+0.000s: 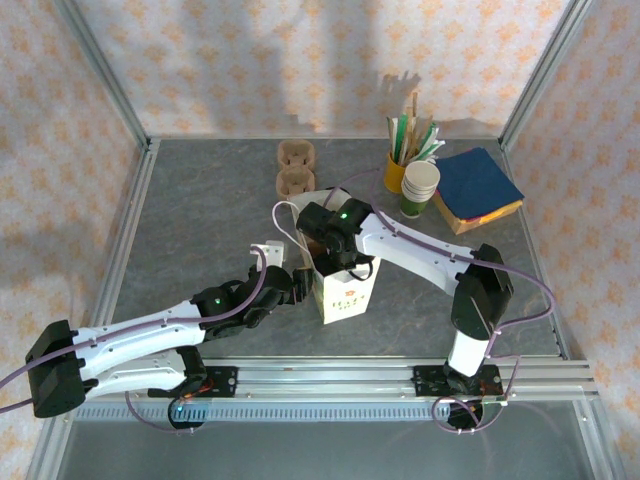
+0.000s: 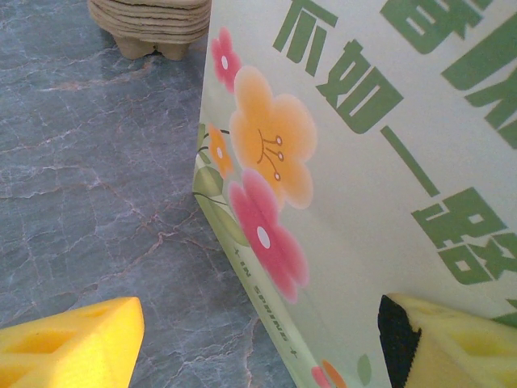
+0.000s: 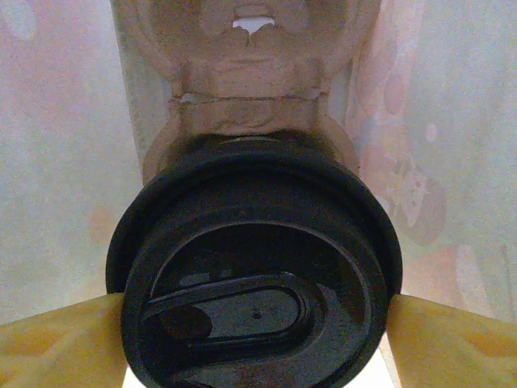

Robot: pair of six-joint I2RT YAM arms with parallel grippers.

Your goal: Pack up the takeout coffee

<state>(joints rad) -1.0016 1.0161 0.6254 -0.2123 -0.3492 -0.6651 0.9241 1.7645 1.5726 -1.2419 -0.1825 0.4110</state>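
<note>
The takeout coffee shows in the right wrist view as a round black lid [image 3: 258, 267], low inside the paper bag [image 3: 65, 162]. It sits in a brown pulp carrier [image 3: 250, 89]. My right gripper [image 3: 258, 323] is open, one yellow finger at each side of the lid's rim. From above, the right gripper [image 1: 335, 255] reaches down into the top of the white flowered bag [image 1: 348, 292]. My left gripper [image 2: 262, 323] is open at the bag's [image 2: 363, 162] left side. One of its fingers is over bare table and the other lies against the bag's printed face.
A stack of pulp carriers [image 1: 295, 168] stands at the back of the table [image 1: 200, 210]. At the back right are a yellow cup of sticks [image 1: 397, 172], a stack of lidless cups [image 1: 420, 188] and blue napkins [image 1: 478, 185]. Metal rails edge the table.
</note>
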